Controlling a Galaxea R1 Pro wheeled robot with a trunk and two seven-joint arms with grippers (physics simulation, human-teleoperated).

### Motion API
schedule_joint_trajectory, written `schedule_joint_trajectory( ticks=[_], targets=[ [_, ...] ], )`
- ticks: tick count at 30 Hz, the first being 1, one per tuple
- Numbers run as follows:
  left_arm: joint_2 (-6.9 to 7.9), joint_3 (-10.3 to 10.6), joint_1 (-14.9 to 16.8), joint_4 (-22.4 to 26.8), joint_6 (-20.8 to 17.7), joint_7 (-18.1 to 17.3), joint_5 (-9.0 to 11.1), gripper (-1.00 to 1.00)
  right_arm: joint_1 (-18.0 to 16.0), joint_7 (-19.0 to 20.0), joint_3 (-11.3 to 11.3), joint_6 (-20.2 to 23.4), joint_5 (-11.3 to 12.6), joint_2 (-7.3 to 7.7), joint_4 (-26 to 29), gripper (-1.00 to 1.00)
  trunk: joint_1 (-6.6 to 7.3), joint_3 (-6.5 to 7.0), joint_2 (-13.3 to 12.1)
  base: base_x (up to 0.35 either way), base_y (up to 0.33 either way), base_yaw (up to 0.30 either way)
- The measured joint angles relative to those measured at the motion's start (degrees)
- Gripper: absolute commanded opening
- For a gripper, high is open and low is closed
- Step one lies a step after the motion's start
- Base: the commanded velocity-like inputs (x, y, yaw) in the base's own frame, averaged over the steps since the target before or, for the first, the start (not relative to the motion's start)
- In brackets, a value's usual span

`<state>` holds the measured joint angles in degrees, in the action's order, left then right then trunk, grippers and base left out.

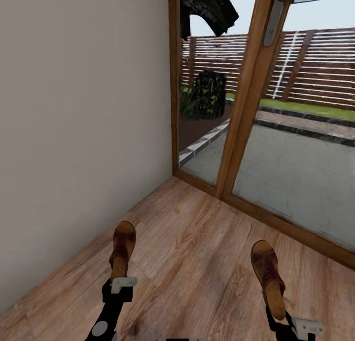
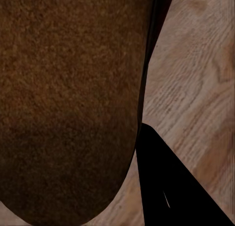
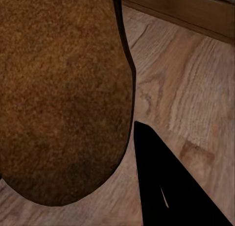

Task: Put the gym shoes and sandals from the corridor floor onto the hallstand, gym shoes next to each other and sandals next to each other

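Each gripper holds one dark-brown sandal by its heel end, toe pointing away from me, above the wood-plank floor (image 1: 197, 262). In the head view the left sandal (image 1: 122, 249) sticks out of my left gripper (image 1: 118, 281), and the right sandal (image 1: 267, 274) out of my right gripper (image 1: 278, 315). The left wrist view has the sandal's tan-brown surface (image 2: 68, 103) close up beside one black finger (image 2: 166, 187). The right wrist view is alike, with sandal (image 3: 63, 88) and finger (image 3: 161, 187). The gym shoes and the hallstand are out of view.
A plain beige wall (image 1: 74, 133) runs along the left and meets a wood-framed glass door (image 1: 244, 109) ahead, with a patio and fence outside. I face this corner; the door's bottom rail (image 3: 196, 15) lies close beyond the right sandal.
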<state>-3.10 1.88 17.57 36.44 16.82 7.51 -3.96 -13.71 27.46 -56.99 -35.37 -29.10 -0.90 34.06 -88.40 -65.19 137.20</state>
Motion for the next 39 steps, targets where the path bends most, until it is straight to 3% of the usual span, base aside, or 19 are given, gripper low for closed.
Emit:
schedule_joint_trajectory(
  ticks=[8, 39],
  targets=[
    [0.0, 0.0, 0.0, 0.0, 0.0, 0.0, 0.1, -1.0, 0.0, -0.1, 0.0, 0.0, 0.1, 0.0, 0.0, -1.0, -0.01, 0.16, 0.0, -0.226, 0.21, -0.158],
    [0.0, 0.1, 0.0, 0.0, 0.0, 0.0, 0.1, -1.0, 0.0, -0.1, -0.3, 0.0, 0.2, 0.07, 0.5, -1.0, 0.0, 0.89, 0.0, -0.217, 0.224, -0.29]
  ],
)
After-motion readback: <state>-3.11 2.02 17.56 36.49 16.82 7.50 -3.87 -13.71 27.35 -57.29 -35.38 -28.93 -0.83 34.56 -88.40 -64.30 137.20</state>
